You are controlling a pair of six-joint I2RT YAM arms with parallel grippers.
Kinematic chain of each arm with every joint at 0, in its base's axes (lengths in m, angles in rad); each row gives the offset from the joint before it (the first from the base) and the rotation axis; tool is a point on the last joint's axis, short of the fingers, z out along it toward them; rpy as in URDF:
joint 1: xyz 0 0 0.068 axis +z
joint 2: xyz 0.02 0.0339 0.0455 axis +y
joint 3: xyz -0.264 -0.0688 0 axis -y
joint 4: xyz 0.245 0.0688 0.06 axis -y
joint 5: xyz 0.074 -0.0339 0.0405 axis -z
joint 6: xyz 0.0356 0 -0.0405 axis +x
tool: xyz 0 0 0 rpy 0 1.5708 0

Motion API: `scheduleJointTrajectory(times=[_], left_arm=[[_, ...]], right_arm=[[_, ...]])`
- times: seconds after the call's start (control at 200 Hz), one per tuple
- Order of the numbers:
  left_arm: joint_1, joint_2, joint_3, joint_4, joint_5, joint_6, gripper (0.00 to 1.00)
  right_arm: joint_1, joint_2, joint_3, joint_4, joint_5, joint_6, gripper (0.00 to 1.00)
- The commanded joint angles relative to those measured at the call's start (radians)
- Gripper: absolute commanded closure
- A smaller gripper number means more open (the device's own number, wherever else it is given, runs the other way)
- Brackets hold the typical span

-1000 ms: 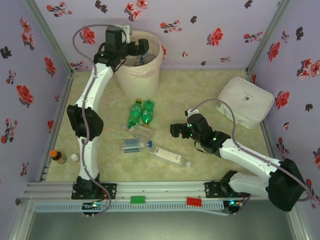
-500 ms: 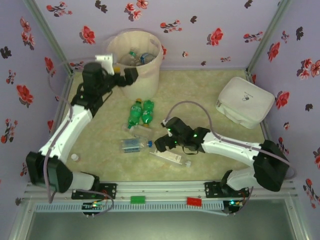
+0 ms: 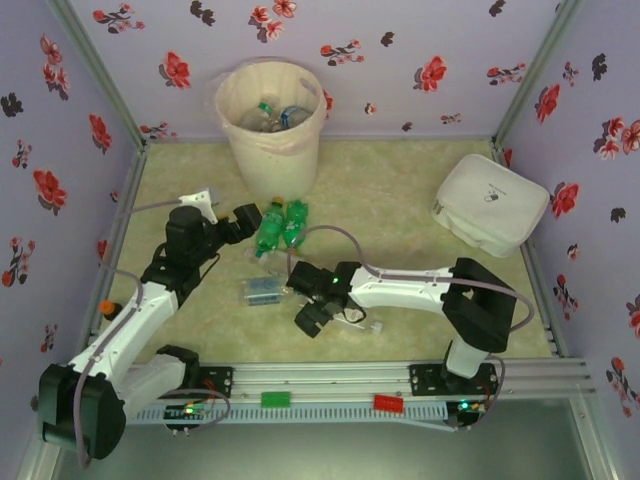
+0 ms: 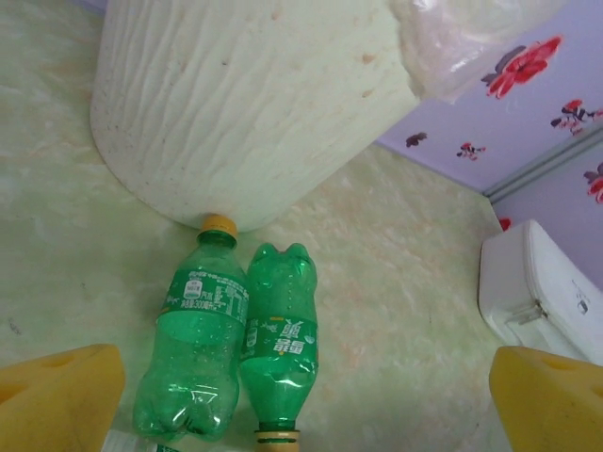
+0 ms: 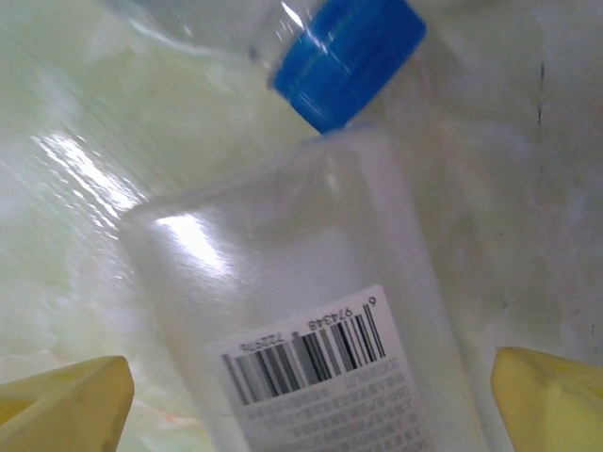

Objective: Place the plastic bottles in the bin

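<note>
The bin point(image 3: 270, 150) is a tall, round cream bucket with a rough, rippled wall. A thin, crinkled pinkish bag point(image 4: 471, 38) folds over its rim. It stands at the back of the pale marbled mat point(image 3: 400, 180), and the clear bottles point(image 3: 278, 115) inside are too jumbled to count. Two glossy, ribbed green bottles lie side by side, head to tail, just in front of it. The capped green bottle point(image 4: 193, 348) points its yellow cap at the bin's foot, and the other green bottle point(image 4: 280, 344) shows its lobed base there, its own cap cut by the frame edge. The left gripper point(image 3: 243, 222) hangs released just beside them, its yellow foam pads point(image 4: 57, 395) wide apart and holding nothing. The right gripper point(image 3: 312, 318) sits low over a flat-sided clear bottle point(image 5: 311, 311) with a barcode label. Its pads point(image 5: 66, 400) stand unclenched on either side, clear of the plastic. From above, the gripper hides most of that bottle. A ridged blue cap point(image 5: 349, 61) lies beside it, the body behind it blurred and cut off. A blue-labelled bottle point(image 3: 265, 290) lies near. At the mat's left edge an orange-capped bottle point(image 3: 108, 310) is half hidden by the left arm. A smooth white box point(image 3: 490, 205) lies well apart on the right.
</note>
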Motion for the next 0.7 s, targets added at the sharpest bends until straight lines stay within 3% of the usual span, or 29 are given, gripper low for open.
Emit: scheduleJointTrajectory(times=[0.0,0.21,0.42,0.555,0.695], left_arm=[[-0.002,0.022,-0.036,0.135,-0.039,-0.097,0.0],[-0.004,0.081,0.004,0.162,0.004,-0.118,0.0],[-0.004,0.075,0.035,0.029,0.005,-0.098,0.0],[-0.014,0.05,0.021,0.0,-0.01,-0.087,0.0],[-0.046,0.024,0.02,0.013,-0.017,-0.048,0.0]], right_arm=[[0.001,0.032,0.031,-0.048,0.035,-0.023,0.07],[0.0,0.076,0.05,-0.013,0.032,-0.037,0.28],[-0.001,0.065,0.08,-0.009,0.024,-0.028,0.53],[-0.027,0.001,0.087,0.023,0.019,0.008,0.57],[-0.128,-0.104,0.03,0.15,-0.036,0.092,0.57]])
